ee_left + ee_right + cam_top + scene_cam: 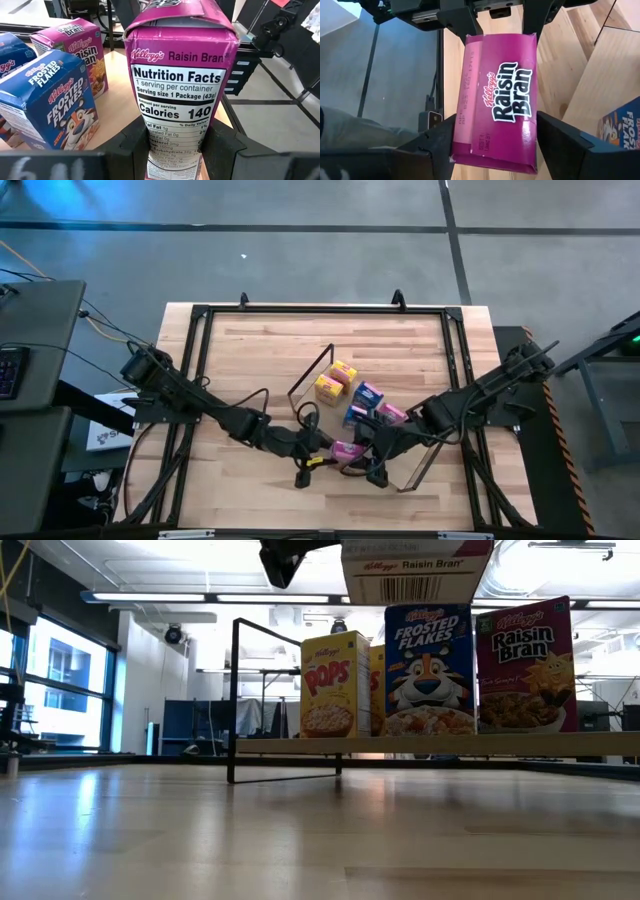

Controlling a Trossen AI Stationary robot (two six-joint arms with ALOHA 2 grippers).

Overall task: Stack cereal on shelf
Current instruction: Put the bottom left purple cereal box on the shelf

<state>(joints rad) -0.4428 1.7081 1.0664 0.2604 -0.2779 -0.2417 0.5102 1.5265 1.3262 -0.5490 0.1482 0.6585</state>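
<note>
The left gripper (175, 145) is clenched on a pink Raisin Bran box (177, 75), its fingers pressing the box's two broad faces near one end; in the high view that box (346, 450) hangs just near of the shelf (330, 375), between the two arms, and the low view shows it lifted clear above the row, only its barcoded underside (415, 575) in sight; held that high, it can likely pass over the standing boxes without knocking them. The right gripper (495, 135) sits around the box's other end with its fingers closing on the cardboard, little gap left between them, so it is about to grip; it seems placed to steady or take over the box, though which I cannot tell.

On the shelf board stand a yellow Pops box (335, 685), a blue Frosted Flakes box (430, 670) and a second pink Raisin Bran (525, 665), upright and side by side, faces toward the near edge; another yellow box shows partly behind the Pops; a second blue box (10, 50) stands beyond the Flakes. The black wire frame (236, 700) rises at the shelf's left end.

The lifted box is, by my reckoning, the last to go; it probably belongs on top of the row or beside the other Raisin Bran.
</note>
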